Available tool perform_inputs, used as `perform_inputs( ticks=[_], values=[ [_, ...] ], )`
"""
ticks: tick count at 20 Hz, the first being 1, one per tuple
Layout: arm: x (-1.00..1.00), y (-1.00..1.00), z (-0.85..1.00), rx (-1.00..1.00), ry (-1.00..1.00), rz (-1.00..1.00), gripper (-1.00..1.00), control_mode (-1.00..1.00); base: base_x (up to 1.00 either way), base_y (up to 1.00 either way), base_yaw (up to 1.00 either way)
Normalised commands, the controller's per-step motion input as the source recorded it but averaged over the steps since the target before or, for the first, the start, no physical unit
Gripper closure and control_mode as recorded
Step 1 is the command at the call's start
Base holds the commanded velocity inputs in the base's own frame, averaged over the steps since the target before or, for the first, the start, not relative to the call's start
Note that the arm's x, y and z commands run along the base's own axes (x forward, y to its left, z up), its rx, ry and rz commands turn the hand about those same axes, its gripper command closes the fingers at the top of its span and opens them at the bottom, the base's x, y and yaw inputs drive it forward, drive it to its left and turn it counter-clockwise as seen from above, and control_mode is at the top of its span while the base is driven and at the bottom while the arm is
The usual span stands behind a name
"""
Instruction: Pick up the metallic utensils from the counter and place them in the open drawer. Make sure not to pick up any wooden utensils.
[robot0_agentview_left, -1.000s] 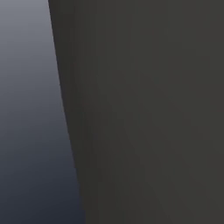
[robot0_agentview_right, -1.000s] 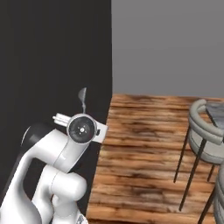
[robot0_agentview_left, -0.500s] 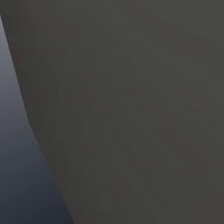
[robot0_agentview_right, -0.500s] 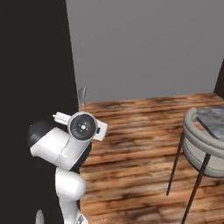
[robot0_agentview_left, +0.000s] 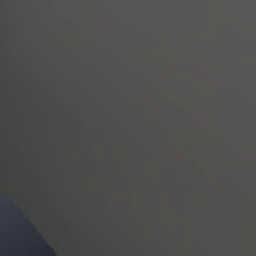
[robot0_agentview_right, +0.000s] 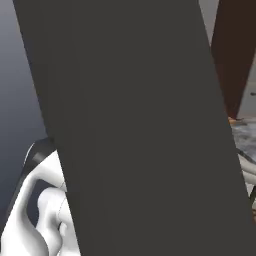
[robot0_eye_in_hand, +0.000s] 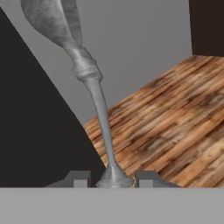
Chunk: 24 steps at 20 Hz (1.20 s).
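In the hand view my gripper (robot0_eye_in_hand: 113, 179) is shut on the handle end of a slim silver-grey spoon-like utensil (robot0_eye_in_hand: 98, 100). Its stem rises from between the two grey fingertips (robot0_eye_in_hand: 78, 179), and its wider head reaches the top left of the view. The utensil hangs in the air over a wooden plank floor (robot0_eye_in_hand: 175, 113). Part of my white arm (robot0_agentview_right: 40, 200) shows at the lower left of the right base view. The counter, the drawer and the wooden utensils are out of view.
A large flat dark grey panel (robot0_agentview_right: 135, 125) stands close in front of both base cameras, seen also as panel (robot0_agentview_left: 130, 115) and panel (robot0_eye_in_hand: 35, 131). A dark brown cabinet side (robot0_agentview_right: 232, 55) stands at the right. A grey wall (robot0_eye_in_hand: 140, 43) lies beyond the floor.
Both base views have swung round with the base, and the dark panel now covers far more of them. The silver utensil stays in the shut gripper.
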Motion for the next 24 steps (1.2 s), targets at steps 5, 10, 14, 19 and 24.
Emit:
perform_inputs(
  ticks=[5, 10, 14, 19, 24],
  values=[
    [0.0, 0.0, 0.0, 0.0, 0.0, 0.0, 1.0, 1.0, 1.0, 1.0, -0.43],
    [0.0, 0.0, 0.0, 0.0, 0.0, 0.0, 1.0, 1.0, 1.0, 1.0, -0.43],
    [0.0, 0.0, 0.0, 0.0, 0.0, 0.0, 1.0, 1.0, 1.0, 1.0, -0.44],
    [0.0, 0.0, 0.0, 0.0, 0.0, 0.0, 1.0, 1.0, 1.0, 0.77, -0.41],
    [0.0, 0.0, 0.0, 0.0, 0.0, 0.0, 1.0, 1.0, 1.0, 0.34, -0.33]
  ],
)
